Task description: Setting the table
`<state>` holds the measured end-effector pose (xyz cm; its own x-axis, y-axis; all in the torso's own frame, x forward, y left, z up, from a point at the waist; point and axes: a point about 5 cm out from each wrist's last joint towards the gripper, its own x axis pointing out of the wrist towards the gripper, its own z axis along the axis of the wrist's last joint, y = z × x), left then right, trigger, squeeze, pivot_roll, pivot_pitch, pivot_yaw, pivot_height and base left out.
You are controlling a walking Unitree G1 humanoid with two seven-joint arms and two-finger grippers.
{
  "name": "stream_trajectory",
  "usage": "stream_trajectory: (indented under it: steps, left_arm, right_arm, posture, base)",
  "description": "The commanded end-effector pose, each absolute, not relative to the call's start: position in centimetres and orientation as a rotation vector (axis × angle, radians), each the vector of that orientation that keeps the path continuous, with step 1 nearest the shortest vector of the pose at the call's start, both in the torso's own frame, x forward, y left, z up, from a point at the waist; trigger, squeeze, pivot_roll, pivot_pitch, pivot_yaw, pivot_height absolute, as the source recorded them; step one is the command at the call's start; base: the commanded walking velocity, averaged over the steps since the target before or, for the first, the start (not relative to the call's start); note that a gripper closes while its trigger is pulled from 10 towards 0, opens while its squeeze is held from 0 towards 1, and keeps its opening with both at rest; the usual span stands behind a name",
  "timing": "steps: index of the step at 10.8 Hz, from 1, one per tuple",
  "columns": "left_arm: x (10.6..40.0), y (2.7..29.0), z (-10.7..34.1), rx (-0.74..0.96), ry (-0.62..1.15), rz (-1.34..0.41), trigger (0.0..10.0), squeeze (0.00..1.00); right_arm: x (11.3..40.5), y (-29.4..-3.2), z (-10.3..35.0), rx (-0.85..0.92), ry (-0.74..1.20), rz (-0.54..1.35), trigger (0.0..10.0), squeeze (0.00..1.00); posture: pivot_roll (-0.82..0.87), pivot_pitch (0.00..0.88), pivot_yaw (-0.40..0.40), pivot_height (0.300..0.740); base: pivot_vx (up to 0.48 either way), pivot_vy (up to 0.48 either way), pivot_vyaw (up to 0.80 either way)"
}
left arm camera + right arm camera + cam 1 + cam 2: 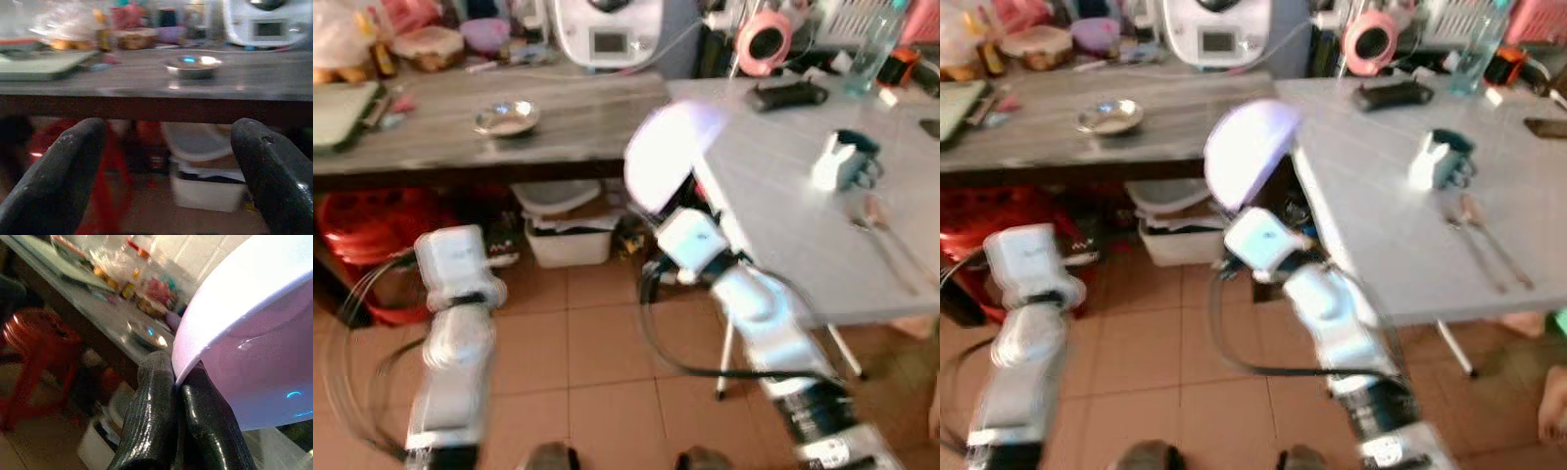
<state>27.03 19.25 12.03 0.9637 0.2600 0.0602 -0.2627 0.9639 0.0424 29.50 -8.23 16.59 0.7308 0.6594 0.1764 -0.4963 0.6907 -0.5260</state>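
Beside the white table's (pixel 773 186) near corner, the right gripper (pixel 177 382) has its jaws clamped on a bowl (pixel 664 157) rim (bowl tilted on its side); the left gripper (pixel 171 161) has its jaws apart.

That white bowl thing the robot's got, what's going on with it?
The robot is carrying a white bowl, pinched by its rim in the right gripper, near the corner of the white table. That table already has a mug and cutlery on it, so the bowl looks bound for there. The left gripper is open and holds nothing, pointing toward the wooden counter, where a small metal bowl sits.
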Motion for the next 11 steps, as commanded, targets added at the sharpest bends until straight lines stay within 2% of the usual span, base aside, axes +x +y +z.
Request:
stream_trajectory:
  steps: [1, 8, 9, 10, 11]
  left_arm:
    - [27.1, 18.5, 12.1, 0.061, -0.065, 0.244, 10.0, 0.0]
    - [27.5, 17.6, 12.0, 0.066, -0.066, 0.211, 10.0, 0.0]
    - [27.5, 17.6, 12.0, 0.067, -0.064, 0.214, 10.0, 0.0]
    - [27.6, 17.6, 12.0, 0.068, -0.062, 0.216, 10.0, 0.0]
    - [27.7, 17.6, 12.0, 0.07, -0.064, 0.219, 10.0, 0.0]
  right_arm:
    - [29.6, -9.7, 16.2, -0.456, -0.319, 0.591, 0.0, 0.0]
    - [29.8, -10.4, 16.7, -0.453, -0.305, 0.536, 0.0, 0.0]
    - [29.8, -10.4, 16.9, -0.446, -0.31, 0.526, 8.5, 0.0]
    - [29.9, -10.4, 17.1, -0.443, -0.316, 0.515, 10.0, 0.0]
    - [29.9, -10.5, 17.3, -0.448, -0.325, 0.515, 10.0, 0.0]
  posture:
    - [-0.01, 0.023, 0.024, 0.74]
    - [-0.03, 0.025, 0.032, 0.74]
    - [-0.03, 0.025, 0.034, 0.74]
    - [-0.03, 0.025, 0.033, 0.74]
    - [-0.03, 0.024, 0.034, 0.74]
  base:
    - [0.461, 0.0, 0.0]
    - [0.48, 0.0, 0.0]
    - [0.48, 0.0, 0.0]
    - [0.48, 0.0, 0.0]
    - [0.48, 0.0, 0.0]
